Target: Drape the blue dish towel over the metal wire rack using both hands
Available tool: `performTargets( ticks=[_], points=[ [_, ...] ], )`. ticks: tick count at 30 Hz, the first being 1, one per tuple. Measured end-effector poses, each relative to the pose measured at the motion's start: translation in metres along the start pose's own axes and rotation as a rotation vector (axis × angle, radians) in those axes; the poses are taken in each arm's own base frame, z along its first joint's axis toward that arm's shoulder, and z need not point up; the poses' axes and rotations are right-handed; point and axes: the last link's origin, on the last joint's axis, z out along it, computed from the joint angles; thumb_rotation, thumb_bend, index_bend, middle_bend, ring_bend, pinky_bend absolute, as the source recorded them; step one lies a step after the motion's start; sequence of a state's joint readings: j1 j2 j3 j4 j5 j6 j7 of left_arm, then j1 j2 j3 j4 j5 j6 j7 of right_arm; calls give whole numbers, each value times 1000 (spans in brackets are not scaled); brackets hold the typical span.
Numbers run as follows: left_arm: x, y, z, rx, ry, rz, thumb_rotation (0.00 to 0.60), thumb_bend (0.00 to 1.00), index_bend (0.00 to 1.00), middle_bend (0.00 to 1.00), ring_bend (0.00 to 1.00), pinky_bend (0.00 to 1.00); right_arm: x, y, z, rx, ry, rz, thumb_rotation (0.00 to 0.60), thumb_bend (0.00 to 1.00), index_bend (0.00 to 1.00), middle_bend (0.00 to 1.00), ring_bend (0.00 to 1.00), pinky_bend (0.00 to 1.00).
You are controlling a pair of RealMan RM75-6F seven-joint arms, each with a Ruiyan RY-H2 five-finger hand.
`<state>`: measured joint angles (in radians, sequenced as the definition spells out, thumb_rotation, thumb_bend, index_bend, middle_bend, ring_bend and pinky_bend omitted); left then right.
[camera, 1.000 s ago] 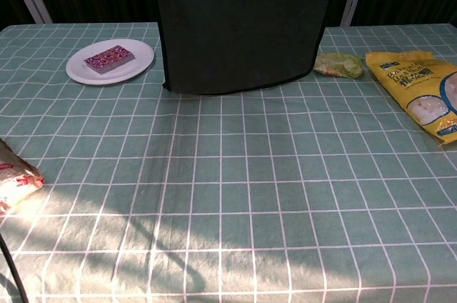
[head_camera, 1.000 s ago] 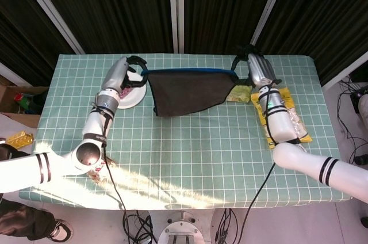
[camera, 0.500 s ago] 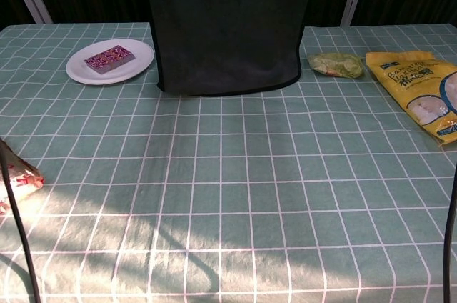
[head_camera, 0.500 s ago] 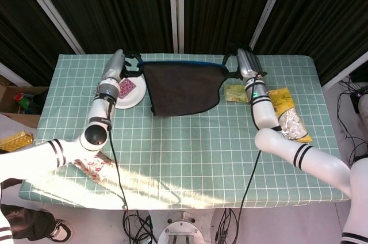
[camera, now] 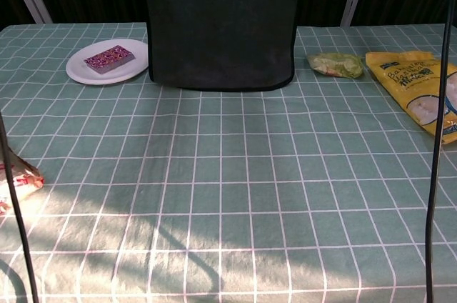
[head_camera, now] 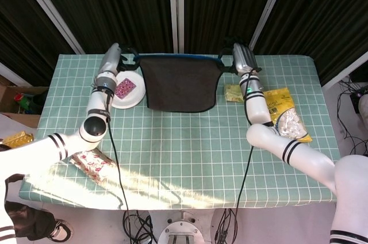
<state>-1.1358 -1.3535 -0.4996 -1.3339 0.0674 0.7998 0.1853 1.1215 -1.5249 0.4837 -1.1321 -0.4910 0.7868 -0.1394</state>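
Observation:
The dark blue dish towel hangs stretched flat between my two hands at the far side of the table, its lower edge just above the tablecloth. My left hand grips its upper left corner and my right hand grips its upper right corner. In the chest view the towel fills the top middle as a dark sheet; neither hand shows there. No metal wire rack shows in either view.
A white plate with a pink block sits left of the towel. A green packet and a yellow snack bag lie to the right. A red-and-white packet lies near the front left edge.
Both hands have carried the towel farther from me and pulled it straighter; its bottom edge now hangs level. The arms stretch further out over the table.

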Motion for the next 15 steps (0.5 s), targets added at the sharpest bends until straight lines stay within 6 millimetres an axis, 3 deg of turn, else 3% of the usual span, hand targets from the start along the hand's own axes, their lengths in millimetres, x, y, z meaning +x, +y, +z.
performTargets(
  ticks=[4,5,6,7,8,9,12,15],
  points=[
    [2,-1,8,9,11,-9,600,589,848,300,230,308,-4,-2,8,-8,17,-9,600,488,1000,200,0,0],
    [3,-1,11,12,17,-13,600,565,706,265,220,296,-4,-2,10,-13,21,-13,600,483,939,162,0,0],
    [3,-2,14,14,20,-14,600,500,451,176,192,269,-5,-2,12,-18,25,-19,600,464,769,111,0,0],
    [4,-2,18,14,21,-13,600,431,237,100,167,242,-7,-1,15,-27,28,-34,600,417,471,51,0,0],
    [5,-2,21,13,20,-15,600,374,101,44,149,221,-8,0,18,-35,29,-51,600,355,184,5,0,0],
    [5,-2,23,10,17,-23,600,304,1,0,132,201,-9,1,21,-44,30,-69,600,292,37,0,0,0],
    [3,-1,32,9,26,-69,549,234,0,0,115,167,-9,1,32,-73,58,-121,600,137,0,0,0,0],
    [17,-6,44,32,116,-94,462,168,0,0,80,122,-5,-6,42,-85,109,-136,600,33,0,0,0,0]
  ],
)
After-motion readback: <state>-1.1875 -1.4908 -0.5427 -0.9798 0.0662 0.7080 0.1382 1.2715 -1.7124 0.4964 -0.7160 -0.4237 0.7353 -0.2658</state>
